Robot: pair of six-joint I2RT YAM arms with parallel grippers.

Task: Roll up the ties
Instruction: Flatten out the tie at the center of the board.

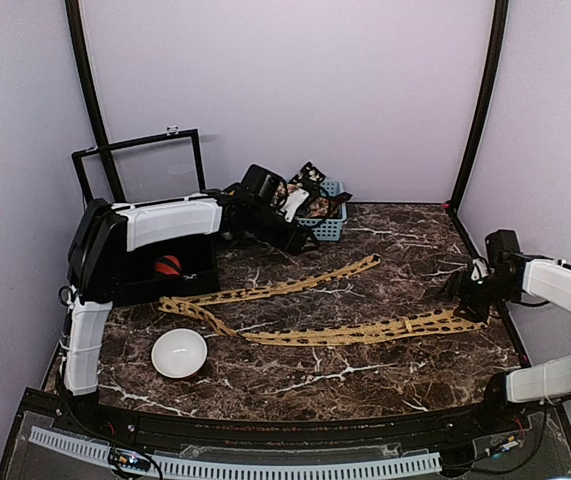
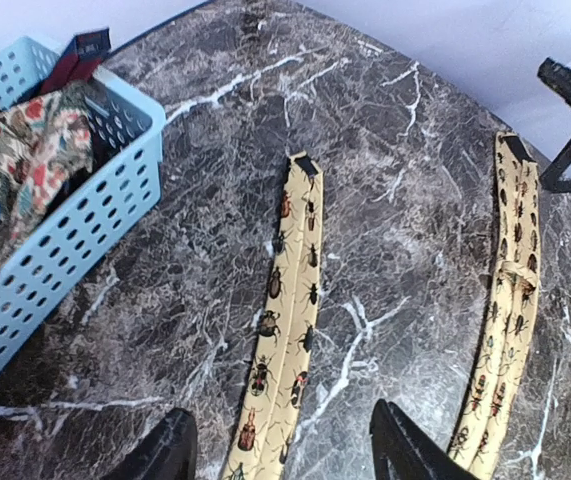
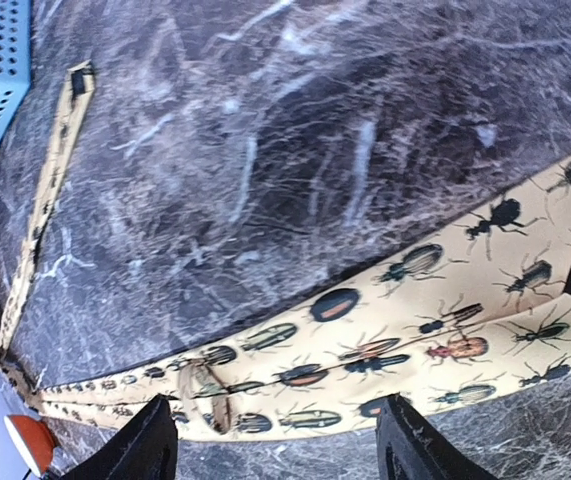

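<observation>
The mustard tie (image 1: 345, 332) lies flat in a V on the bench (image 1: 395, 260). Near the blue basket (image 1: 333, 228) the left fingers (image 2: 168, 452) hang apart; the right fingers (image 3: 151, 445) hover apart over the tie's wide end.

1 high camera overlooks the table (image 1: 395, 290); 2 wrist cameras closely share the tan tie (image 3: 385, 350).

White arm shells (image 1: 170, 222), black joints (image 1: 95, 250), dark fingers (image 2: 165, 455)
</observation>
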